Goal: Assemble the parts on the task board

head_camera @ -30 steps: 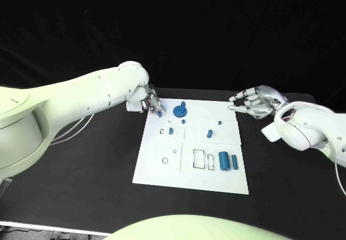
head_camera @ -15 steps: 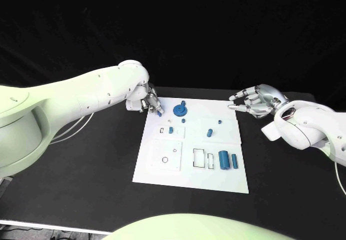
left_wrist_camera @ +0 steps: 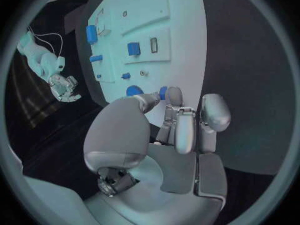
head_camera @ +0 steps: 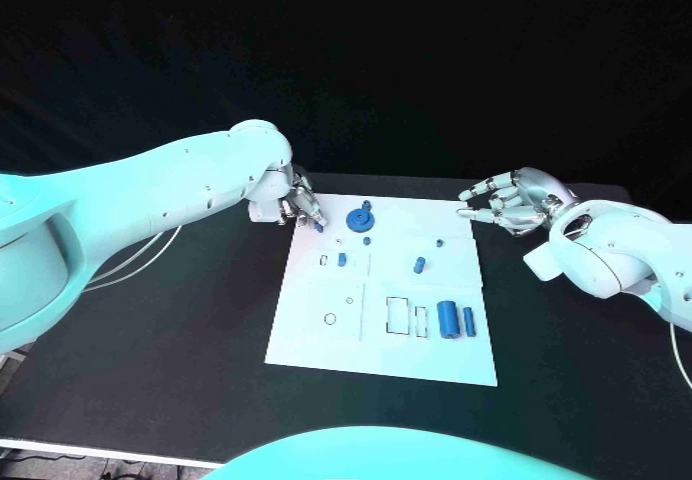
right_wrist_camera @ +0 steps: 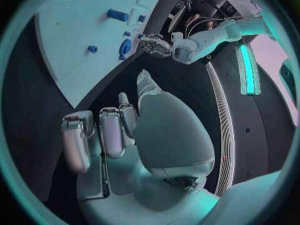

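The white task board [head_camera: 389, 345] lies mid-table. On it are a blue gear-like part [head_camera: 361, 218] near the far edge, a small peg [head_camera: 420, 266], a piece in a slot [head_camera: 342, 260] and two cylinders [head_camera: 449, 320] near the right edge. My left hand [head_camera: 299, 208] hovers at the board's far left corner. In the left wrist view this hand [left_wrist_camera: 162, 135] seems to pinch a small blue part [left_wrist_camera: 162, 91] between thumb and fingertip, beside the gear-like part [left_wrist_camera: 133, 90]. My right hand [head_camera: 508, 203] hangs off the far right corner, nearly closed and holding nothing.
Black table [head_camera: 173, 340] surrounds the board on all sides. Thin cables [head_camera: 144, 255] trail over the table under my left arm. Several empty slots [head_camera: 397, 315] mark the board's near half.
Both hands stay about where they were, and the parts on the board have not moved.
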Robot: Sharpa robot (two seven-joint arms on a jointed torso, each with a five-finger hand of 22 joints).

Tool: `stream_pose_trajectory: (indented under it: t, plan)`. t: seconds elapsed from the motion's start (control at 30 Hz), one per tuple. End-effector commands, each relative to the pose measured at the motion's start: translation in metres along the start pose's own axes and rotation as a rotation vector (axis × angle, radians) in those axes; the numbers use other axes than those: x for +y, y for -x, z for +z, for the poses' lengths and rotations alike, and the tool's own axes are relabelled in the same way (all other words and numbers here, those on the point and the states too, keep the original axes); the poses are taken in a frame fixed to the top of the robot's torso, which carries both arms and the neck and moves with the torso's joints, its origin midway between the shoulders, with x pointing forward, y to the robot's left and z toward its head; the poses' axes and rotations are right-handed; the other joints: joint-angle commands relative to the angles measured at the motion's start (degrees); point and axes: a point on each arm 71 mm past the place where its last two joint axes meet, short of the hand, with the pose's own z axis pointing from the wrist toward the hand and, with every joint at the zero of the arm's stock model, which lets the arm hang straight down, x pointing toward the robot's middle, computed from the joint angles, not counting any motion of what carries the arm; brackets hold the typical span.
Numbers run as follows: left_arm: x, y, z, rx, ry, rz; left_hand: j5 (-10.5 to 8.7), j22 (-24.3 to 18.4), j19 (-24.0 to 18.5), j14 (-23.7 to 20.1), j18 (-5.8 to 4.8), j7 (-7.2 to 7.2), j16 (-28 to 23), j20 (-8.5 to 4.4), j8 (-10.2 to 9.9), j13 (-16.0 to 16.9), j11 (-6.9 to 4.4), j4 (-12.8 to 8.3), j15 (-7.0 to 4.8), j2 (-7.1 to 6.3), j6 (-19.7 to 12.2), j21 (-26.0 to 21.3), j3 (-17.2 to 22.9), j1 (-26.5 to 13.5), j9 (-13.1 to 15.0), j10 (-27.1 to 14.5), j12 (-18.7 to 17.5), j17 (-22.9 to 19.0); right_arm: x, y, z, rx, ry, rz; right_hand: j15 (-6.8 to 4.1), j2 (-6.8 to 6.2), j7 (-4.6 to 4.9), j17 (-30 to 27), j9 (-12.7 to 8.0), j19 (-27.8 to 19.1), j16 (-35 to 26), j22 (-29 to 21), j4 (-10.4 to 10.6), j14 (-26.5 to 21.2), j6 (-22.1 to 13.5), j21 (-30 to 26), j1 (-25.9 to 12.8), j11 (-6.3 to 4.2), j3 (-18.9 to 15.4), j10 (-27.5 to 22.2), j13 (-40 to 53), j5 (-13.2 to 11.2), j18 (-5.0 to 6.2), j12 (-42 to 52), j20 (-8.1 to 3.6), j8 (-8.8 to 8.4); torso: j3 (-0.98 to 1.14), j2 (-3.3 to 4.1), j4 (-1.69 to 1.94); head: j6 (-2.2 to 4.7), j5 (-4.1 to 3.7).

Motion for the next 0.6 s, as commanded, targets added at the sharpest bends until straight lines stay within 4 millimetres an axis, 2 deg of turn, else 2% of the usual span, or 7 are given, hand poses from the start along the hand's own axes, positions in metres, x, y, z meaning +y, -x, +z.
stream_pose_trajectory:
  t: [0.03,0.23,0.6]
  plan:
    - [-0.004,-0.004,-0.005,0.003,-0.059,-0.053,0.2,0.21,0.33,2.89,-0.94,-0.12,0.34,-0.12,0.4,0.21,-0.52,-9.12,-0.36,-0.53,-0.16,0.42,9.49,-1.05,0.82,1.08,0.31,6.1,0.0,-0.001,0.0,0.014,0.01,-0.006,0.36,0.43,0.11,0.05,0.09,5.9,-0.15,15.09,0.03,0.17,-0.39,0.25,0.4,0.04,-0.47,-0.19,2.15,-0.03,-0.38,-0.18,0.27,0.39,0.04,-0.02,0.04,-0.06,-0.05]
    - [-0.005,-0.015,-0.017,0.019,-0.119,-0.018,0.23,0.87,0.7,3.07,-1.05,-0.24,0.57,-0.21,0.84,0.61,-0.65,-10.25,-0.47,-0.95,0.2,0.82,11.33,-1.96,1.03,1.73,0.61,6.43,-0.001,0.0,-0.001,0.01,0.008,-0.006,0.36,0.43,0.11,0.05,0.09,5.9,-0.15,15.09,0.03,0.17,-0.39,0.25,0.4,0.04,-0.47,-0.19,2.15,-0.03,-0.38,-0.18,0.27,0.39,0.07,-0.02,0.13,-0.15,0.0]
    - [-0.003,-0.029,-0.035,-0.044,-0.178,0.075,0.44,3.17,2.09,3.8,-1.48,-0.71,1.53,-0.58,1.55,2.18,-1.14,-12.41,-0.89,-2.63,1.52,2.24,15.0,-3.99,1.11,4.14,1.59,8.0,-0.003,0.001,-0.003,0.008,0.004,-0.005,0.36,0.43,0.11,0.05,0.09,5.9,-0.15,15.09,0.03,0.17,-0.39,0.25,0.4,0.04,-0.47,-0.19,2.15,-0.03,-0.38,-0.18,0.27,0.39,0.03,-0.02,0.1,-0.37,0.27]
